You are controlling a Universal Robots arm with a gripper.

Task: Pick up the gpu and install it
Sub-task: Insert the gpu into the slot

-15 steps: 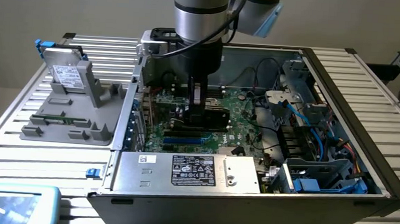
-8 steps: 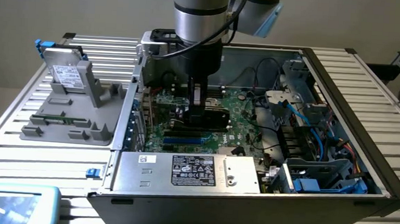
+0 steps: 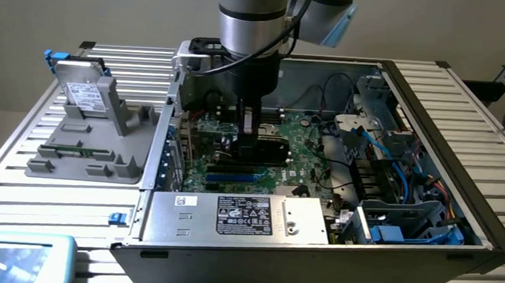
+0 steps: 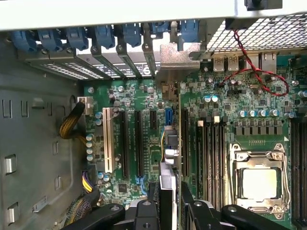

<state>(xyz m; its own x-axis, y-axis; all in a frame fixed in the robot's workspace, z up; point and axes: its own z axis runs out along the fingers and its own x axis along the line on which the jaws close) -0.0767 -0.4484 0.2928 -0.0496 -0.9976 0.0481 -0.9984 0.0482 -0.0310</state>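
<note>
Straight down, the arm [image 3: 249, 49] reaches into the case [image 3: 447, 120] toward the motherboard [image 4: 225, 110]. Its end effector [image 3: 254, 140] grips the gpu [image 4: 167, 179], held on edge over the motherboard's slots [image 4: 125, 143].

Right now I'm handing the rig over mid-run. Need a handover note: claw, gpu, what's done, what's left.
Claw: shut on the gpu, gripping the card on edge.
Gpu: inside the open case, over the motherboard's expansion slots, silver bracket at the rear slot openings.
Done: pickup; card is in the case.
Left: can't tell whether it is seated in a slot; claw not yet released.
</note>
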